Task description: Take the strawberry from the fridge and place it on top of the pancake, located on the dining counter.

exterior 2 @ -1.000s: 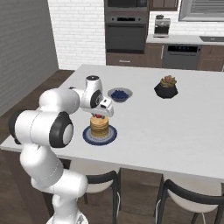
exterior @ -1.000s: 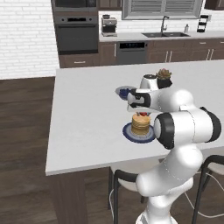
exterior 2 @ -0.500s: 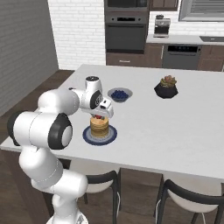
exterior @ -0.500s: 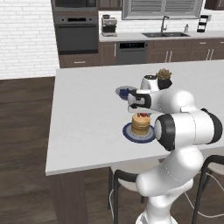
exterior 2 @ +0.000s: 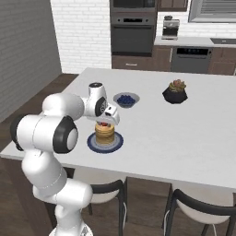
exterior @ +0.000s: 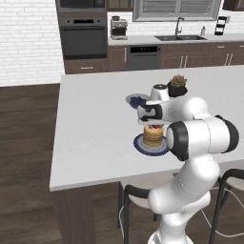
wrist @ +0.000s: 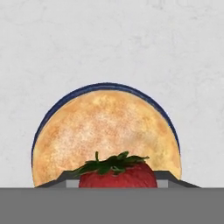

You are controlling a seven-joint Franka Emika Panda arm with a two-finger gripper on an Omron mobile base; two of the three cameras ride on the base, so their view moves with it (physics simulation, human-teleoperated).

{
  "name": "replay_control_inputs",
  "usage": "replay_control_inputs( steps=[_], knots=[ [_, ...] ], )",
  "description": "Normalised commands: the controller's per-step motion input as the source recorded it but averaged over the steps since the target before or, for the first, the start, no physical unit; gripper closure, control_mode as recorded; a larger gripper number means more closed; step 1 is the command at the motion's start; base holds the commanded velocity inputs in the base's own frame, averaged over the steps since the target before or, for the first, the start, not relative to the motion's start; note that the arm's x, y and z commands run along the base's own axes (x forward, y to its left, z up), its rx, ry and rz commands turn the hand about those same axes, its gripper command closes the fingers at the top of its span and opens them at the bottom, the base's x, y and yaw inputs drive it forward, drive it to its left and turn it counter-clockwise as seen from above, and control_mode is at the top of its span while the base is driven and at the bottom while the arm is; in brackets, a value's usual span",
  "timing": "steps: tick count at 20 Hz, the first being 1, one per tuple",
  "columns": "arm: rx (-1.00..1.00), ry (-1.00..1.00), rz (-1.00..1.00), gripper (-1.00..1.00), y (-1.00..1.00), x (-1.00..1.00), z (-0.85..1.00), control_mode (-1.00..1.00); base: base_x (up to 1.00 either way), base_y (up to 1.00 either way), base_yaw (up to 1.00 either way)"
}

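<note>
Taking the pancake (exterior: 153,135) as the landmark: it is a short golden-tan stack on a dark blue plate (exterior: 141,145) that rests on the light grey dining counter (exterior: 95,128), near the counter's front edge. To the pancake's left, in the left base view, the counter top stretches bare toward its corner. Directly above the stack hangs the gripper (exterior: 153,125), pointing down, and the strawberry (exterior: 154,127) shows as a small red spot between the gripper and the top pancake. In the hand view the strawberry (wrist: 117,174), green leaves uppermost, sits at the near edge of the round pancake (wrist: 105,131), flanked by the fingertips; the jaws stand part-open, but whether they grip the fruit or have let it rest on the stack cannot be told. Behind the pancake lies a small bowl of dark blue berries (exterior 2: 125,99), and further right of that, well apart from the stack, a succulent in a dark pot (exterior 2: 175,92).
</note>
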Motion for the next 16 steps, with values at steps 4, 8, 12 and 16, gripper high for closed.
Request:
replay_control_inputs(
  steps=[4, 8, 12, 16],
  knots=[
    [0.0, 0.0, 0.0, 1.0, 0.0, 0.0, -0.24, -1.0, 0.0, 0.0, 0.0],
    [0.0, 0.0, 0.0, -1.0, 0.0, 0.0, -0.07, -1.0, 0.0, 0.0, 0.0],
    [0.0, 0.0, 0.0, -1.0, 0.0, 0.0, 0.0, -1.0, 0.0, 0.0, 0.0],
    [0.0, 0.0, 0.0, -1.0, 0.0, 0.0, 0.01, -1.0, 0.0, 0.0, 0.0]
  ],
)
